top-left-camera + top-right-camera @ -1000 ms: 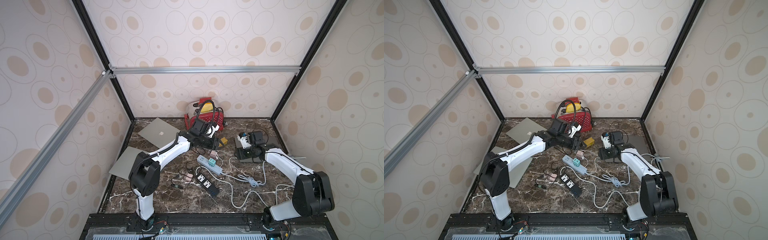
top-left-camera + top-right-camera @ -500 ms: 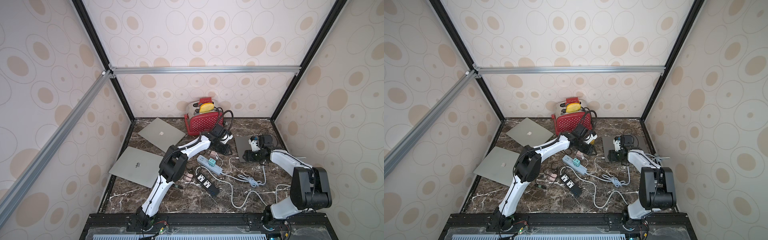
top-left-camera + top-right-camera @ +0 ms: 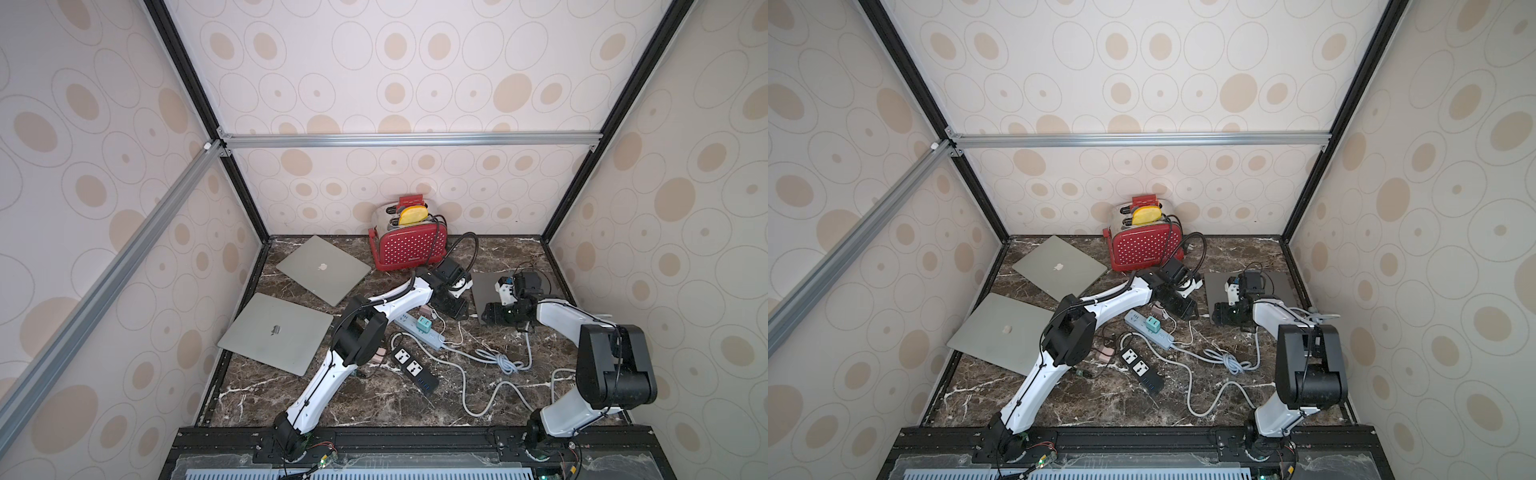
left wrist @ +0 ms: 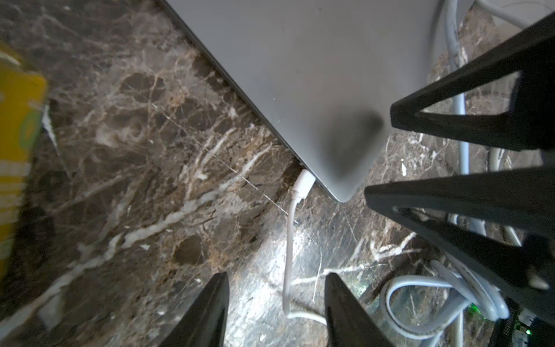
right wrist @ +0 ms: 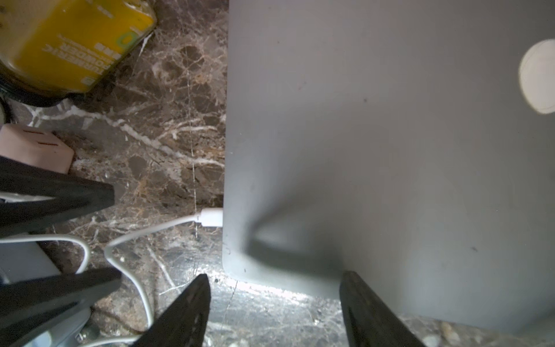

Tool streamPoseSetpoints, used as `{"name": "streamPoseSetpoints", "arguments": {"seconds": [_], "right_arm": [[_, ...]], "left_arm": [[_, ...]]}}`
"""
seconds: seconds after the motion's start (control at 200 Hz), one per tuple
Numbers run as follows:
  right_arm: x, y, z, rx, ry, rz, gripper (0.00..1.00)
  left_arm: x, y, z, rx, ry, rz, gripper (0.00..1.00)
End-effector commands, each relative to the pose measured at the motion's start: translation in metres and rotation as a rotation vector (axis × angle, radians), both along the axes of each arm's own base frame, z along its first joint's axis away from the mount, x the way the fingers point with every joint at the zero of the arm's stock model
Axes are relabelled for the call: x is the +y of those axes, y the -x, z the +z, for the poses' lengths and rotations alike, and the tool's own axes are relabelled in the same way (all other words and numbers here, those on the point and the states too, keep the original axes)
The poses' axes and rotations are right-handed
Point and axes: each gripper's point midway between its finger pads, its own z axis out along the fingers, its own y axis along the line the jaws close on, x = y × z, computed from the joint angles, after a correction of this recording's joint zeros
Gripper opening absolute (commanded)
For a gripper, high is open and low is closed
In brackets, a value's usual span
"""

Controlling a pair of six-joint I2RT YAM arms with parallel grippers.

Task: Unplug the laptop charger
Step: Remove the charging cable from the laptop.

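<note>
The laptop charger's white plug sits in the side port of a dark grey laptop at the right, close to its near corner. The plug and its thin white cable show in both wrist views. My left gripper is open just short of the plug, and the cable runs between its fingers unclamped. My right gripper is open over the laptop, straddling its corner, with one finger above the lid. In a top view both grippers meet at that corner, left gripper and right gripper.
A red toaster stands at the back wall. Two silver laptops lie at the left. A white power strip, a black power strip and loose grey cables lie mid-table. A yellow box and a pink adapter sit near the plug.
My left arm has swung right from the toaster to the dark laptop's corner. The right gripper has drawn back toward that corner and opened wider.
</note>
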Motion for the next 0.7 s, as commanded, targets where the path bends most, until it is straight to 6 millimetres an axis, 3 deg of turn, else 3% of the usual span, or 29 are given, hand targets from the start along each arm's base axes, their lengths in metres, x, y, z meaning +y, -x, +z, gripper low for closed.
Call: {"name": "streamPoseSetpoints", "arguments": {"seconds": [0.0, 0.15, 0.3, 0.461, 0.691], "right_arm": [[0.006, 0.003, -0.006, 0.016, -0.031, -0.001, 0.72], [0.006, 0.003, -0.010, 0.027, -0.036, -0.013, 0.73], [0.007, 0.002, -0.016, 0.044, -0.046, -0.023, 0.75], [0.008, 0.005, -0.020, 0.069, -0.052, -0.024, 0.75], [0.011, 0.004, -0.023, 0.075, -0.073, -0.018, 0.75]], "left_arm": [[-0.010, 0.000, 0.000, 0.011, 0.031, -0.007, 0.52], [-0.015, 0.005, -0.006, 0.043, 0.050, -0.013, 0.43], [-0.014, 0.010, -0.008, 0.048, 0.045, -0.017, 0.19], [-0.007, 0.013, -0.006, 0.035, 0.037, -0.021, 0.00], [0.012, 0.022, -0.004, -0.001, -0.009, -0.034, 0.00]]}}
